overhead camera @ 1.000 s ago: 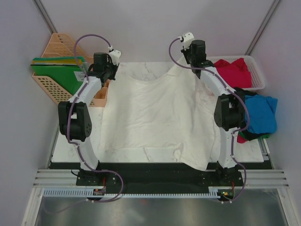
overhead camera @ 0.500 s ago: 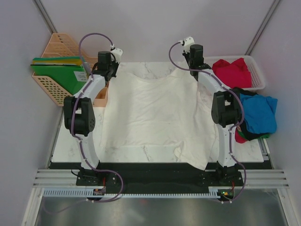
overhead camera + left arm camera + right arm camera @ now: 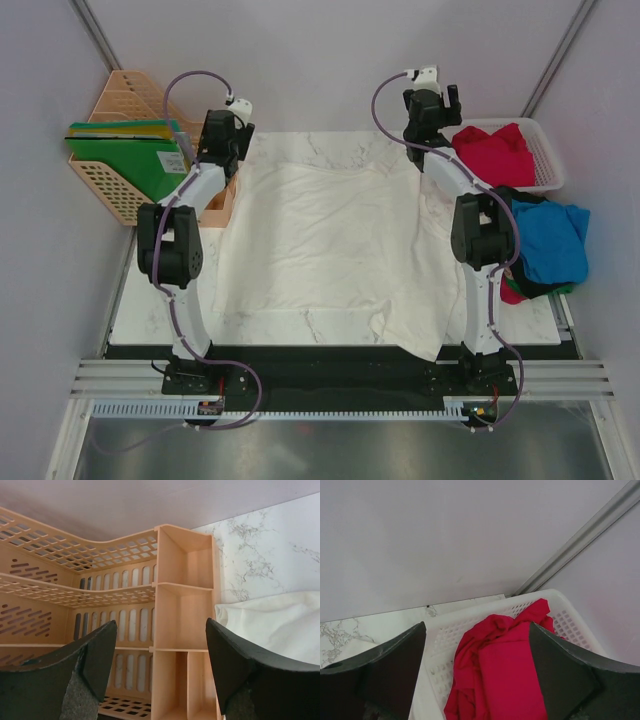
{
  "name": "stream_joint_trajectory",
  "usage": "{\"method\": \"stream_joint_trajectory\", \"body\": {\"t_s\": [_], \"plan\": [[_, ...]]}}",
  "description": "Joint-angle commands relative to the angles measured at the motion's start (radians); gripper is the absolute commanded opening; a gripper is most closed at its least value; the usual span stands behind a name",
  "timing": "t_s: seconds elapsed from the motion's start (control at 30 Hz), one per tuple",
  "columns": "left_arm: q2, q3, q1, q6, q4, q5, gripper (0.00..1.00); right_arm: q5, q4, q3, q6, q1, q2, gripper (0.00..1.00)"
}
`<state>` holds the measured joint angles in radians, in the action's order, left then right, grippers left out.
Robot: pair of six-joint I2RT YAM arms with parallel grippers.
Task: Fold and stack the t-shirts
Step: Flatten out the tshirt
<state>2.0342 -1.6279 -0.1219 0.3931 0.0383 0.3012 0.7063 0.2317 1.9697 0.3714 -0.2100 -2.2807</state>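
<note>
Only overhead shows the white t-shirt (image 3: 320, 240) spread flat. My left gripper (image 3: 161, 625) gapes empty before the peach rack (image 3: 182, 610). My right gripper (image 3: 477, 625) gapes empty too, above the basket (image 3: 570, 622) with the red t-shirt (image 3: 505, 665) at five o'clock.

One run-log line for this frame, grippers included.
stage: white t-shirt spread on table, unfolded | left gripper: open, empty | right gripper: open, empty | queue: red t-shirt in basket

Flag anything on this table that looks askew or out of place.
The white t-shirt lies spread but crooked: its near right corner hangs past the near edge of the table, and the hem there is bunched. At the right edge, a blue t-shirt sits crumpled on a heap of other clothes.
</note>
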Motion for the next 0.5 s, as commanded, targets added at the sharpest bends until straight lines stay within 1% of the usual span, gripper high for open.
{"method": "stream_joint_trajectory", "body": {"t_s": [0.0,0.07,0.13,0.17,0.2,0.23,0.27,0.3,0.33,0.37,0.4,0.43,0.47], "plan": [[-0.104,0.039,0.001,0.027,0.078,0.039,0.79,0.067,0.055,-0.046,-0.022,0.000,0.088,0.90],[-0.143,0.095,0.002,0.020,0.081,0.029,0.80,0.065,0.058,-0.083,-0.032,-0.002,0.122,0.90],[-0.213,0.134,0.001,-0.003,0.060,-0.017,0.80,0.047,0.023,-0.127,-0.064,-0.002,0.179,0.91],[-0.239,0.148,0.001,-0.019,-0.063,-0.060,0.80,-0.061,-0.182,-0.112,-0.095,0.001,0.197,0.93],[-0.306,0.146,0.002,-0.048,-0.137,-0.188,0.80,-0.171,-0.356,-0.015,-0.130,0.004,0.219,0.94],[-0.339,0.146,0.002,-0.054,-0.234,-0.271,0.79,-0.247,-0.531,0.047,-0.205,0.006,0.227,0.95],[-0.377,0.137,0.004,-0.039,-0.423,-0.371,0.79,-0.457,-0.794,0.091,-0.233,0.009,0.245,0.98],[-0.437,0.129,0.004,-0.034,-0.530,-0.539,0.79,-0.573,-0.898,0.087,-0.230,0.021,0.310,0.98],[-0.474,0.126,0.004,-0.028,-0.613,-0.604,0.79,-0.626,-1.017,0.063,-0.241,0.021,0.355,0.98],[-0.505,0.126,0.004,0.013,-0.690,-0.723,0.79,-0.683,-1.044,-0.034,-0.235,0.027,0.468,0.98],[-0.526,0.120,0.002,0.032,-0.859,-0.758,0.79,-0.803,-1.075,-0.075,-0.209,0.030,0.522,0.98],[-0.548,0.087,0.004,0.052,-0.936,-0.780,0.79,-0.818,-1.157,-0.101,-0.172,0.034,0.565,0.98],[-0.543,0.064,0.004,0.109,-1.041,-0.813,0.79,-0.837,-1.224,-0.110,-0.146,0.034,0.614,0.98]]}}
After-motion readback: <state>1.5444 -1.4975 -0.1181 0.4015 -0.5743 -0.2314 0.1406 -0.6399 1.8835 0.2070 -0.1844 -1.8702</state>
